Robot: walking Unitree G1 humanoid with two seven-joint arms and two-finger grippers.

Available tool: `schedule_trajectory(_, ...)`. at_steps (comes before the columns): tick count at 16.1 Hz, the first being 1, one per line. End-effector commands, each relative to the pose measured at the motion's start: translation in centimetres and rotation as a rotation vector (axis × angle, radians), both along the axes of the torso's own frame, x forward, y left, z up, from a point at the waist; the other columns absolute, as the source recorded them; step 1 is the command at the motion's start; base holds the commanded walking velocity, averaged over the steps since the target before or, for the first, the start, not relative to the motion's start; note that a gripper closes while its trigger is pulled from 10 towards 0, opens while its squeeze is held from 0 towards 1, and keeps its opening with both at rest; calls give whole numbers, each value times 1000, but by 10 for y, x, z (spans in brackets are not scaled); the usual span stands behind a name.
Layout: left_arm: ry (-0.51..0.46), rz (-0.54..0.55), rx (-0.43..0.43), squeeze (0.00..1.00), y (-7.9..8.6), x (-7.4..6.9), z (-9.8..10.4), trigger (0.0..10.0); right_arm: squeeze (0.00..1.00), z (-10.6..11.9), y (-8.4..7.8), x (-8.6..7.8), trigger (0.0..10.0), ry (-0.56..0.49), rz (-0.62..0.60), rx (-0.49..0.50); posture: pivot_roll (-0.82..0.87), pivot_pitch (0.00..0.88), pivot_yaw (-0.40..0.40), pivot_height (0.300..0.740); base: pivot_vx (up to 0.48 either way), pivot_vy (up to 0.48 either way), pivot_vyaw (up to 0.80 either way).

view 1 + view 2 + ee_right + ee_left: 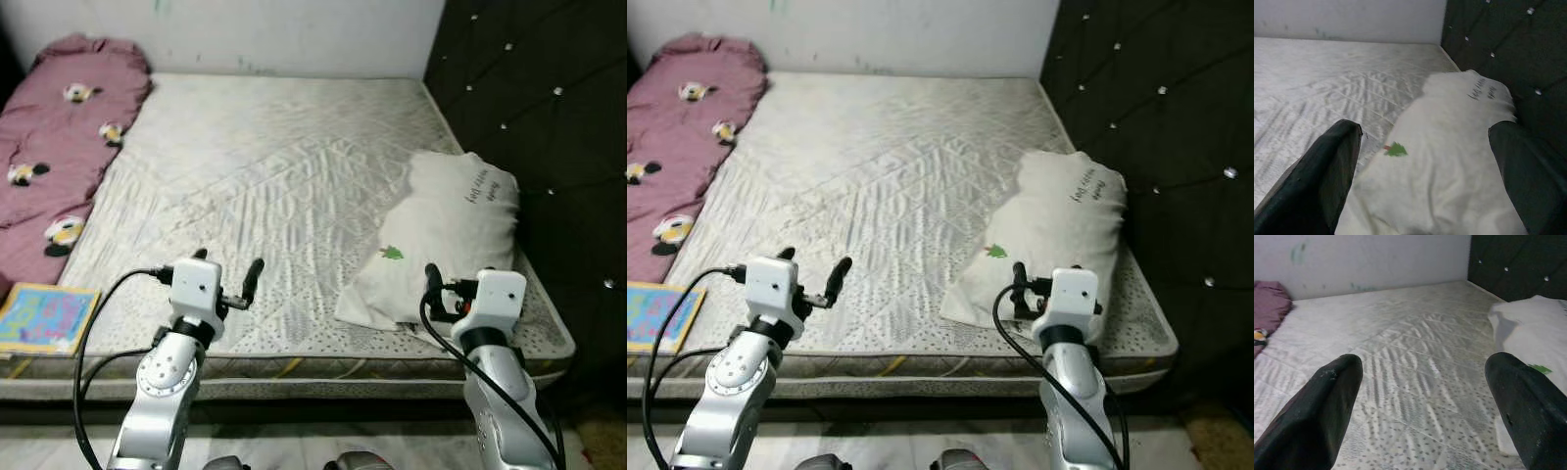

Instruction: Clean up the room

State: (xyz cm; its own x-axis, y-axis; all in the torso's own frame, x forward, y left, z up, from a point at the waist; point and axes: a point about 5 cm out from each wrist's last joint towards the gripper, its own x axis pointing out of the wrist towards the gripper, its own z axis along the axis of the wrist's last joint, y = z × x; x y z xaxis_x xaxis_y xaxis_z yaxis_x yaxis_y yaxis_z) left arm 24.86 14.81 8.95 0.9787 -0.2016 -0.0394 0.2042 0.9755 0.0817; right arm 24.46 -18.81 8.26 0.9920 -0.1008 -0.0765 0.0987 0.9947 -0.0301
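Note:
A white pillow (pixel 441 235) with a small green tree mark lies askew on the right side of the quilted white mattress (pixel 274 166), against the dark headboard. My right gripper (pixel 1420 171) is open just before the pillow's near end, which spreads between its fingers (pixel 1327 171). My left gripper (pixel 1420 406) is open above the mattress's front edge with bare quilting between its fingers (pixel 1317 416). A maroon blanket (pixel 54 147) with panda prints lies crumpled along the bed's left side. A colourful book (pixel 44 318) rests at the front left corner.
The black tufted headboard (pixel 549 117) runs along the right side of the bed. A white wall (pixel 245 34) closes off the far end. A strip of pale floor (pixel 294 446) shows below the bed's front edge, between my two arms.

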Motion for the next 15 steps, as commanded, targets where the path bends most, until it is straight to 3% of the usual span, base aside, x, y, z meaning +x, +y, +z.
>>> schedule_trajectory(1, -27, 1, 3, 0, 1, 5, 8, 10000, 0, 1, 2, 4, 10000, 0, 22, 3, -53, 3, -20, 740, 0, -277, 0)
schedule_trajectory(15, -36, 21, -21, 0, 0, 5, 10, 10000, 0, 9, 5, 10, 10000, -28, 93, -17, -57, 26, -51, 740, 0, -454, 0)
